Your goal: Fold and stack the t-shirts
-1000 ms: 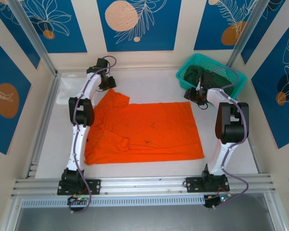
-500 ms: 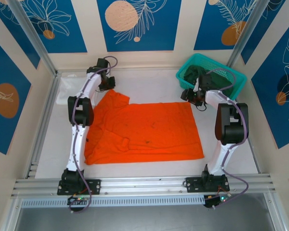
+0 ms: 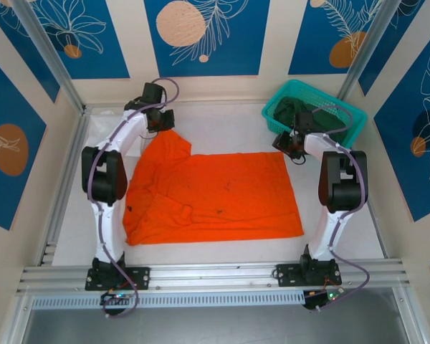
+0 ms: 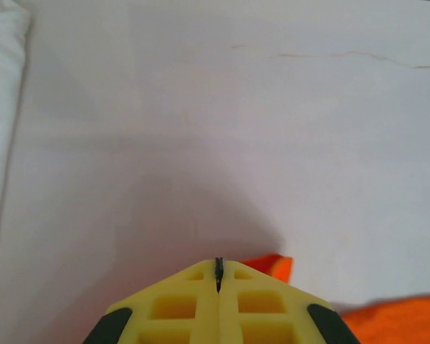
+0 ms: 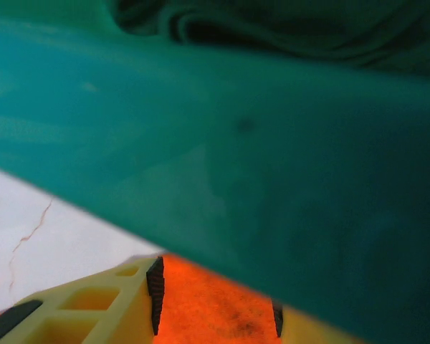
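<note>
The bright orange cloth t-shirt (image 3: 222,193) lies flat on the white bench (image 3: 222,125), its far left corner pinched by the left tool (image 3: 165,123), the right tool (image 3: 290,143) spread above its far right corner beside the teal mesh basket (image 3: 347,115).

- Orange t-shirt (image 3: 215,193): bright plain orange, with a few small dark specks.
- Dark green t-shirt (image 3: 287,107): deep, plain green.
- White t-shirt (image 4: 0,107): plain white.
- Basket (image 3: 352,123): teal all over.
- Table (image 4: 272,107): off-white, with thin brownish hairline marks.
- Walls (image 3: 201,36): cream, with blue panels carrying white line-drawn leaves and flowers and peach and orange discs.
- Left arm (image 3: 107,215) and right arm (image 3: 330,222): white links, black joints, greyish-purple cables.
- Left gripper (image 4: 218,276) and right gripper (image 5: 215,294): yellow, with black edges.
- Rail (image 3: 215,276): silver-grey metal.
</note>
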`<action>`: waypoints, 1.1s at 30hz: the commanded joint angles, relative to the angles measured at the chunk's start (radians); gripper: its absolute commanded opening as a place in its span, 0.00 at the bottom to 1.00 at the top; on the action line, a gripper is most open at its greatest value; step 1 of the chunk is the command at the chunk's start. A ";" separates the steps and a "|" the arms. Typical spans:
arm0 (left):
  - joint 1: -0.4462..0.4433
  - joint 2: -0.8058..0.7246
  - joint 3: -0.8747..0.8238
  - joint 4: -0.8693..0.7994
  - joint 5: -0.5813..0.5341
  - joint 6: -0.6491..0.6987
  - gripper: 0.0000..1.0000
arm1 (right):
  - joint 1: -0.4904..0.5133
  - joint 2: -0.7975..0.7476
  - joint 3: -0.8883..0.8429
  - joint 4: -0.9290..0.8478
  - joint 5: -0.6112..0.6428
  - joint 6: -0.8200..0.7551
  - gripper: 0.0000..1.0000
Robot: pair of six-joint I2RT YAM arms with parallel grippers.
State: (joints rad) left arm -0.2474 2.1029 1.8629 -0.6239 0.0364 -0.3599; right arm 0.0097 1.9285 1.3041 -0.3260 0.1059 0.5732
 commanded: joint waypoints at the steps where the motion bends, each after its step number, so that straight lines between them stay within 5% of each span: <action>1: -0.009 -0.114 -0.156 0.106 -0.031 -0.009 0.00 | 0.040 -0.046 -0.052 0.030 0.129 0.058 0.48; 17: -0.047 -0.647 -0.793 0.278 -0.003 -0.048 0.00 | 0.035 -0.006 -0.034 -0.013 0.137 0.115 0.49; 33: -0.047 -0.937 -1.082 0.237 -0.090 -0.098 0.00 | 0.047 0.012 -0.002 -0.096 0.111 0.074 0.52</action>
State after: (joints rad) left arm -0.2867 1.2022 0.8085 -0.3725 -0.0212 -0.4366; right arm 0.0486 1.9110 1.2797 -0.3477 0.2363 0.6544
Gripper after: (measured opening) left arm 0.040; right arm 0.526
